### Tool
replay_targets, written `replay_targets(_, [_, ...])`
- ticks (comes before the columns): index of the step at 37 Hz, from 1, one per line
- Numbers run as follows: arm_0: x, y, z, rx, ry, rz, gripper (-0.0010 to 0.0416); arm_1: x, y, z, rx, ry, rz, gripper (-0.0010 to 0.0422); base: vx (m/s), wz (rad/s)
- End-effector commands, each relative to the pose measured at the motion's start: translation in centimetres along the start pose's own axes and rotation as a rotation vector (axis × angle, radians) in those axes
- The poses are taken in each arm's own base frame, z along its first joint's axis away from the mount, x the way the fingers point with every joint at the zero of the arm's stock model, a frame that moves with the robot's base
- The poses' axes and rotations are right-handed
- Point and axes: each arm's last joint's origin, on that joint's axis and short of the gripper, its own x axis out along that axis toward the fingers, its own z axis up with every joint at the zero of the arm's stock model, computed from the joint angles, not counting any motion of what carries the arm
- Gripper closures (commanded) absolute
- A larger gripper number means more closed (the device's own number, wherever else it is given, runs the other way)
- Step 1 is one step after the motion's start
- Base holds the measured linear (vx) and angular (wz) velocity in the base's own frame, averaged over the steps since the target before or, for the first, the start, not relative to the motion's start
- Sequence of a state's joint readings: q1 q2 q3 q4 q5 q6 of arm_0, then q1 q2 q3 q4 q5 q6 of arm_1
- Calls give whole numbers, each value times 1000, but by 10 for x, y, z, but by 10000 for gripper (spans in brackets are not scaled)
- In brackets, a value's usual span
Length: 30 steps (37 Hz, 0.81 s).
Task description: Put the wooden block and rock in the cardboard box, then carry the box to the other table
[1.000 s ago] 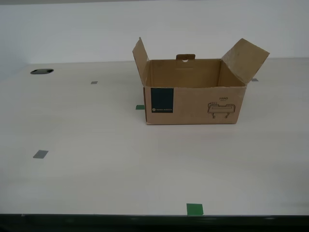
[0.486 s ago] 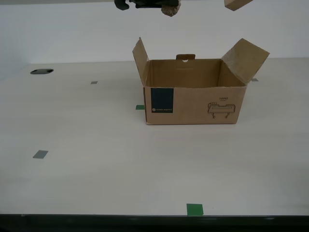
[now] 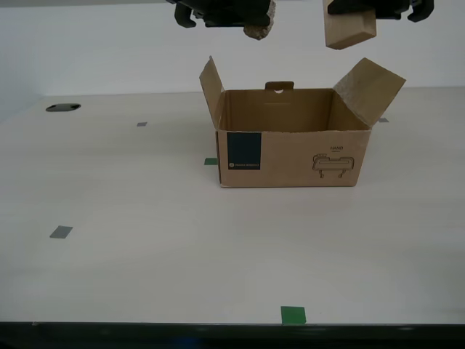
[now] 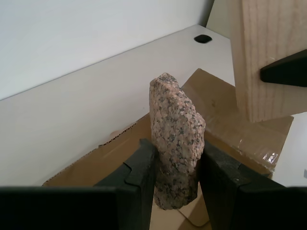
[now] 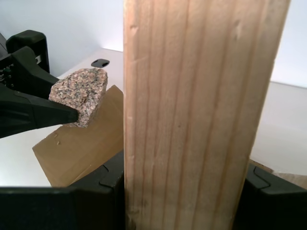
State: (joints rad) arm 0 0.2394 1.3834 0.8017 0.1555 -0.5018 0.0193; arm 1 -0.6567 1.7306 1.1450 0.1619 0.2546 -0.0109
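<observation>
**A:** Start with the exterior view. Where does everything sit?

**B:** The cardboard box [image 3: 290,149] stands open on the beige table [image 3: 145,240], both side flaps splayed outward. My second gripper [image 3: 256,22] hangs above the flap on the exterior view's left with the rock [image 3: 259,27] in it. My first gripper [image 3: 349,22] hangs above the flap on the exterior view's right, holding the wooden block [image 3: 349,29], which tilts a little. Both loads are well above the rim, neither inside yet.

**A:** And the second wrist view?

**B:** The fingers [image 4: 139,165] are clamped on the rock [image 4: 176,143] from both sides, the stone standing upright between them. Cardboard [image 4: 120,153] lies below, and the block [image 4: 268,52] shows close beside it.

**A:** The first wrist view?

**B:** The block [image 5: 201,115] fills the picture, gripped low between the pads [image 5: 103,191]. The rock [image 5: 79,98] in the other gripper sits just beside it.

**A:** So how would you do the drop well?

**B:** I'd judge both loads need to come inward over the open middle, clear of the flaps, then lower before letting go. The two grippers are near each other, so I'd release one at a time. The block is long and tilted, so it could catch the flap if dropped from here.
</observation>
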Motion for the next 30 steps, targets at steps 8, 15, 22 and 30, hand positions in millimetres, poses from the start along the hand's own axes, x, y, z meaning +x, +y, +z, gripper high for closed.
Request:
replay_targets(8, [1, 1, -13, -11, -23, 12, 406, 1, 0, -15, 24, 12, -5, 412, 0, 0])
replay_targets(15, [1, 1, -12, -11, -24, 12, 406, 0, 0, -15, 17, 10, -4, 412, 0, 0])
replay_targets(22, [1, 1, -13, -10, -23, 12, 406, 0, 0, -15, 7, 6, 0, 412, 0, 0])
replay_targets(30, [1, 1, -13, -9, -22, 11, 406, 0, 0, -15, -2, 6, 0, 412, 0, 0])
